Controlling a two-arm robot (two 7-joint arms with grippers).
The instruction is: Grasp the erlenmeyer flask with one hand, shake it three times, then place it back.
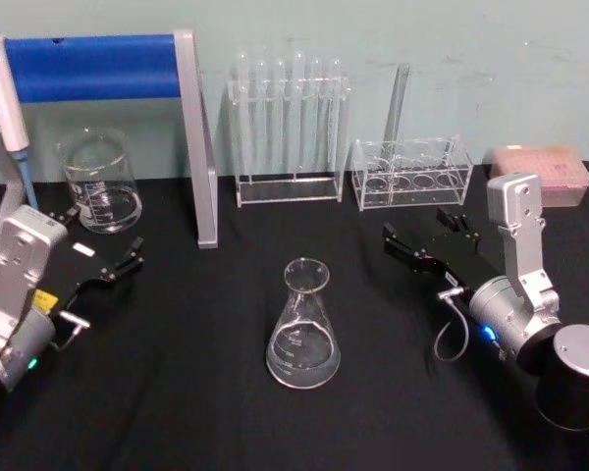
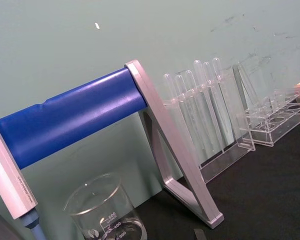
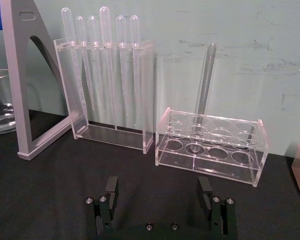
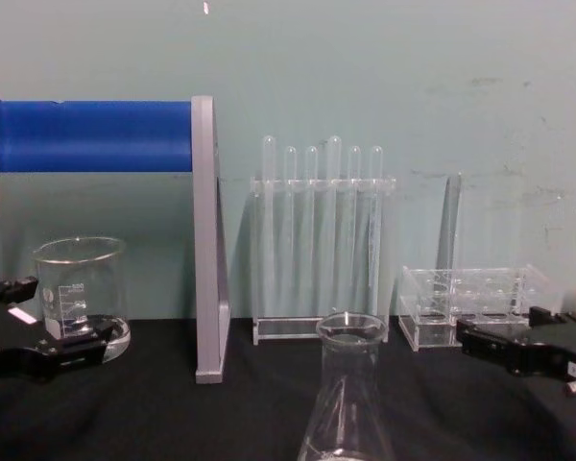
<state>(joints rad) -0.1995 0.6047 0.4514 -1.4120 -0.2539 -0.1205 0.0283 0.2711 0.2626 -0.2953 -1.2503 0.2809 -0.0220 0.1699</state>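
Observation:
The erlenmeyer flask (image 1: 303,324) is clear glass and stands upright on the black cloth in the middle of the table; the chest view shows its neck and mouth (image 4: 350,384) up close. My right gripper (image 1: 424,232) is raised well above the cloth to the flask's right and a little behind it, open and holding nothing. In the right wrist view its fingers (image 3: 111,189) stand wide apart, and the gripper (image 3: 158,190) faces the racks. My left gripper (image 1: 98,237) sits open at the far left, near the beaker, well away from the flask.
A glass beaker (image 1: 100,183) stands at the back left under a grey stand with a blue bar (image 1: 88,67). A rack of test tubes (image 1: 288,128) and a low clear rack (image 1: 412,173) with one tube line the back wall. A pink box (image 1: 542,173) lies at back right.

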